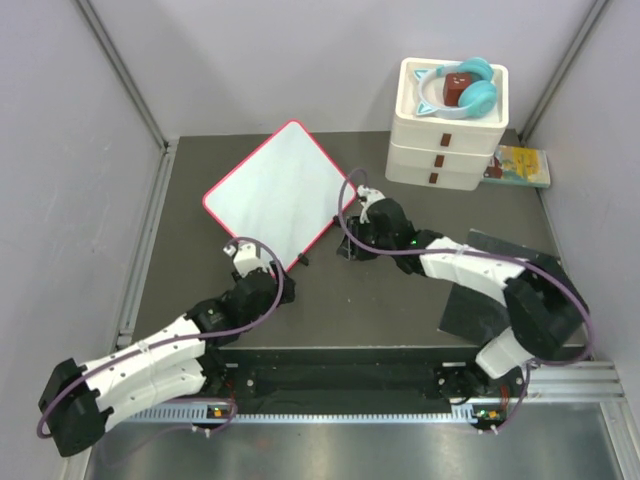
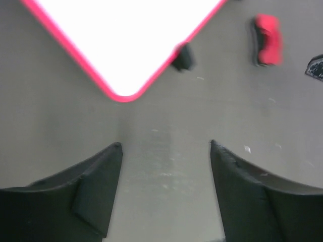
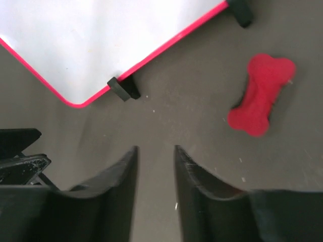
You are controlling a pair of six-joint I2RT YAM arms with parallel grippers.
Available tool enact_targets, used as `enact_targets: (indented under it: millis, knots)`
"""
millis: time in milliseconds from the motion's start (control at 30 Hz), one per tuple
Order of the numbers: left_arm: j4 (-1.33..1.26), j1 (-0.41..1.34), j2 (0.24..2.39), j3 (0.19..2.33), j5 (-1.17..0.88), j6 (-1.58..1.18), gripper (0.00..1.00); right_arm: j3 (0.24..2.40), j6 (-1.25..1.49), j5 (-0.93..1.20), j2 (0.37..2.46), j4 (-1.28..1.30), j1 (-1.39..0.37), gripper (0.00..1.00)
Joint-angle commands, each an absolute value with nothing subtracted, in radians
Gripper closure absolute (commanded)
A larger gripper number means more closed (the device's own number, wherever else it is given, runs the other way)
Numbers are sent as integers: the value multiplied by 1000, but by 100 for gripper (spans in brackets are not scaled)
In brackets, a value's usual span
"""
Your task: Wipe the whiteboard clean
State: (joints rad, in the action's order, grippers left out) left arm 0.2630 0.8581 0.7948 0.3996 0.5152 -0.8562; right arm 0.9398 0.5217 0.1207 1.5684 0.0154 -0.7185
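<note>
The whiteboard (image 1: 277, 192) lies flat, turned like a diamond, white with a pink-red rim and no marks that I can see. Its near corner shows in the left wrist view (image 2: 121, 50) and the right wrist view (image 3: 86, 45). A red bone-shaped eraser (image 3: 260, 96) lies on the mat just right of the board; it also shows in the left wrist view (image 2: 266, 39). My left gripper (image 2: 165, 144) is open and empty, just short of the board's near corner (image 1: 245, 250). My right gripper (image 3: 155, 147) is narrowly open and empty, near the board's right edge (image 1: 350, 243).
Black clips (image 3: 123, 88) sit on the board's right edge. A white drawer stack (image 1: 447, 125) with teal headphones (image 1: 462, 88) stands at the back right, with a book (image 1: 520, 165) beside it. A dark grey sheet (image 1: 480, 290) lies under the right arm.
</note>
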Motion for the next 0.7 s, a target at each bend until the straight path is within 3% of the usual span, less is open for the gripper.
enact_targets:
  millis: [0, 67, 333, 467, 533, 667]
  knots:
    - [227, 861, 761, 483, 362, -735, 12, 879, 449, 6, 1379, 146, -723, 52]
    - [258, 859, 753, 530, 344, -712, 1, 849, 442, 3, 1287, 176, -713, 41]
    - [374, 807, 898, 768, 108, -608, 1, 608, 512, 202, 965, 132, -459, 1]
    - [364, 770, 1008, 816, 6, -594, 1, 578, 456, 176, 842, 184, -382, 1]
    - [312, 692, 1086, 813, -223, -601, 1, 555, 445, 190, 821, 190, -323, 1]
    - [149, 560, 1232, 795, -481, -650, 1, 526, 462, 314, 807, 181, -207, 1]
